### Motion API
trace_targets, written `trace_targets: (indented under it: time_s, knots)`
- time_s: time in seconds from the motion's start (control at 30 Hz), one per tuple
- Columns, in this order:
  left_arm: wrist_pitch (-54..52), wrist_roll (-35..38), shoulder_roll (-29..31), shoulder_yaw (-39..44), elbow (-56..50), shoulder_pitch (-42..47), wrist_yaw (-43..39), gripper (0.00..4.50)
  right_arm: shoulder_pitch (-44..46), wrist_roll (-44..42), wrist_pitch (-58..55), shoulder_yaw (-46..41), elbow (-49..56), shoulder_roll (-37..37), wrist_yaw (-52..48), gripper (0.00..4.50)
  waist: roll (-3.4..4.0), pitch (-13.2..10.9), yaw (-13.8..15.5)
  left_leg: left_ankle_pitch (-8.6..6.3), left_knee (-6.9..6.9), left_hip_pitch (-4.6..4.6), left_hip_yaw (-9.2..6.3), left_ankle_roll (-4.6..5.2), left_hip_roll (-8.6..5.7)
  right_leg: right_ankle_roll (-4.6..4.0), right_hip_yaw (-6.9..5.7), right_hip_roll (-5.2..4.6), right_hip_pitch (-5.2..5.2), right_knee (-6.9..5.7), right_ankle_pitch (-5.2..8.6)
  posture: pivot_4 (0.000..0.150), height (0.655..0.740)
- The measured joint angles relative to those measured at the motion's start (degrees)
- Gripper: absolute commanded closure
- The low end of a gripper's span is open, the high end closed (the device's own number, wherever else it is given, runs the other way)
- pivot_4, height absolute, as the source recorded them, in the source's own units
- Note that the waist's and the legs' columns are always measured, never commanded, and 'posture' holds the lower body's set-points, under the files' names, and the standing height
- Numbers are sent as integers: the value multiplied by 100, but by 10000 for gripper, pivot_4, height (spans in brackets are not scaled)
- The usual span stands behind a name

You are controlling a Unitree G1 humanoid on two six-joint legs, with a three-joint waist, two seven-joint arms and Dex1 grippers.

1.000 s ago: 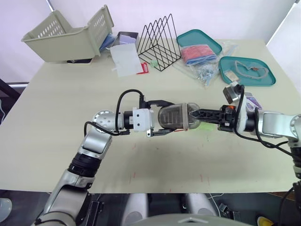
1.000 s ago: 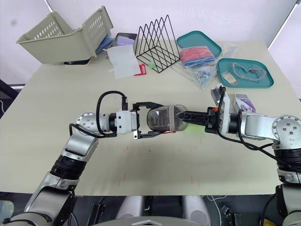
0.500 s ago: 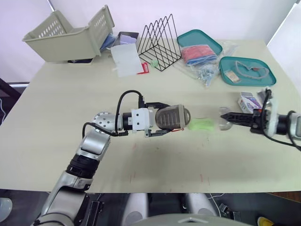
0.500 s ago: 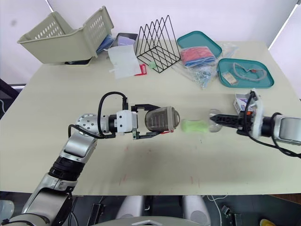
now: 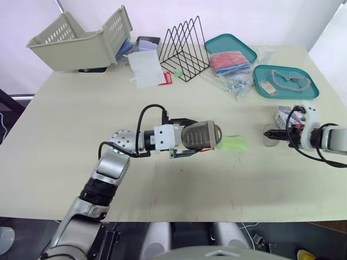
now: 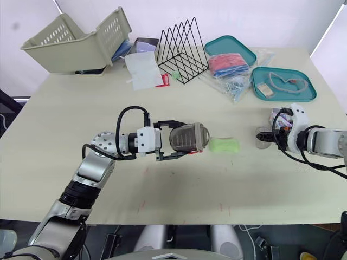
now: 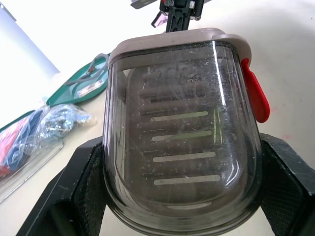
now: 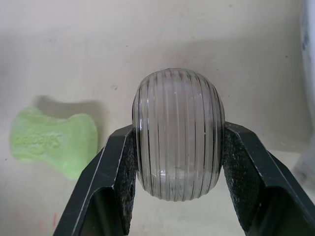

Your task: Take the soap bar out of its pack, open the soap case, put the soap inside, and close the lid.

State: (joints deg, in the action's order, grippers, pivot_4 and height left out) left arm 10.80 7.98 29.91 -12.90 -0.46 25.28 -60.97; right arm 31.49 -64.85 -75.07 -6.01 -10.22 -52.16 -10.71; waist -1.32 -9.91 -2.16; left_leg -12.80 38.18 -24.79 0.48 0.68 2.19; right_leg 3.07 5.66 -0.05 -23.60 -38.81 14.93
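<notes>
Unwrapped soap [image 5: 232,143] lies mid-frame on the surface [image 5: 81,119], just right of the case [image 5: 199,135] clamped by the left fingers [image 7: 69,191]. The right fingers [image 8: 106,177] clamp the lid [image 8: 178,132]. The soap looks firm and slick; pinch its long sides.

Green soap bar [image 5: 232,143] lies bare on the tabletop [image 5: 70,135], between the smoky case [image 5: 199,135], tipped sideways, and its clear ribbed lid [image 8: 178,147].

Green soap bar [image 8: 53,141] — embossed brand "Safeguard", seen upside down
</notes>
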Motion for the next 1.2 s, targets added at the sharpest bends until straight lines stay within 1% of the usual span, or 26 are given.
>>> trace_targets:
  time_s: [0.03, 0.1, 0.13, 0.17, 0.37, 0.43, 0.47, 0.53, 0.57, 0.67, 0.73, 0.77, 0.8, 0.9, 0.97, 1.07, 1.2]
  knots:
    - [-5, 0, 5, 1, -1, -7, 3, 10234, 30, 56, -32, -1, -8, 18, -12, 17756, 0, 0, 0, -1, 0, 0, 0, 1, 0, 0, 0, 0, 0, 1, 0, 1500, 7400]
    - [-32, 0, 13, 1, -6, -60, 25, 10234, 124, 225, -145, -91, -115, 155, -18, 8750, 0, 0, -8, -2, 0, 1, 1, 3, 0, 0, 1, 0, 1, 1, 0, 1500, 7400]
    - [-38, 0, 19, 1, -8, -83, 31, 10234, 123, 286, -211, -99, -136, 186, -36, 6100, 0, 0, -10, -2, 0, 2, 1, 3, 0, 0, 0, 0, 1, -1, 0, 1500, 7400]
    - [-48, 0, 26, 1, -8, -97, 42, 10234, 121, 360, -279, -108, -135, 226, -106, 802, 0, 0, -10, -2, 0, 2, -1, 3, 1, 0, -1, 1, 0, -2, 0, 1500, 7400]
    - [-57, 0, 87, 3, -12, -98, 90, 10234, 126, 692, -308, -183, 118, 285, -508, 294, 3, -2, -16, -2, 1, 3, 2, 3, 1, 0, 0, 1, 0, -2, 0, 1500, 7400]
    - [-58, 3, 106, 4, -3, -82, 89, 10234, 51, 1039, 204, -57, 570, 52, -1112, 294, 12, -7, -17, -2, 1, 1, 1, 3, 1, 0, 0, 1, -1, -2, 0, 1500, 7400]
    - [-58, 4, 110, 6, 1, -70, 87, 10234, -53, 1197, 610, -66, 796, -41, -1486, 294, 12, -7, -12, -2, -1, 1, -3, 3, 1, 1, -4, 1, -1, 0, 1, 1500, 7400]
    - [-58, 6, 119, 20, 46, -18, 79, 10234, -348, 1503, 1773, -163, 1392, -91, -2497, 294, 11, -7, -13, -2, -4, 2, -8, 3, 2, 1, -10, 4, 0, 1, 1, 1500, 7400]
    - [-57, 7, 119, 23, 57, 3, 76, 10234, -504, 1587, 2140, -196, 1528, -64, -2791, 294, 11, -6, -8, -2, -4, 1, -12, 3, 1, 1, -14, 4, 1, 2, 1, 1500, 7400]
    - [-54, 7, 143, 48, 174, 104, 26, 10234, -1453, 2053, 3758, -247, 2025, 189, -4048, 294, 10, -6, 25, -2, -1, -1, -19, 3, -3, 1, -21, 2, 6, 1, 1, 1500, 7400]
    - [-51, 7, 149, 49, 232, 137, -17, 10234, -1846, 2244, 4380, -243, 2067, 388, -4487, 294, 10, -6, 16, -2, 5, -1, -15, 3, -4, 1, -17, 0, 7, 0, 1, 1500, 7400]
    - [-50, 7, 135, 38, 263, 176, -39, 10234, -2132, 2425, 4916, -276, 2106, 516, -4776, 294, 10, -6, 22, -2, 7, -1, -18, 3, -4, 2, -20, 0, 9, 1, 1, 1500, 7400]
    - [-44, 9, 134, 41, 317, 216, -77, 10234, -2549, 2694, 5712, -271, 2145, 729, -5193, 294, 9, -6, 29, -2, 10, 2, -21, 3, -4, 3, -23, 2, 12, -1, 2, 1500, 7400]
    - [-44, 8, 126, 33, 412, 299, -167, 10234, -3003, 3176, 6951, -145, 1997, 1070, -5810, 294, 11, -7, -3, -2, 17, 7, -14, 2, -2, 4, -19, 2, 11, -6, 1, 1500, 7400]
    - [-38, 8, 123, 4, 426, 368, -245, 10234, -3057, 3328, 7508, -147, 1805, 1203, -6070, 294, 12, -7, -33, -1, 18, 17, -7, 1, 0, 8, -14, 3, 13, -10, -2, 1500, 7400]
    - [-37, 8, 130, -20, 465, 395, -339, 10234, -3068, 3477, 8041, -147, 1624, 1302, -6309, 294, 13, -6, -21, -1, 17, 17, -9, 1, 1, 6, -15, 6, 12, -12, -2, 1500, 7400]
    - [-151, 3, 206, -114, 568, 443, -530, 10234, -3070, 3518, 8232, -147, 1496, 1412, -6374, 294, 13, -6, -6, -1, 15, 11, -12, 1, 0, 3, -15, 5, 12, -9, -3, 1500, 7400]
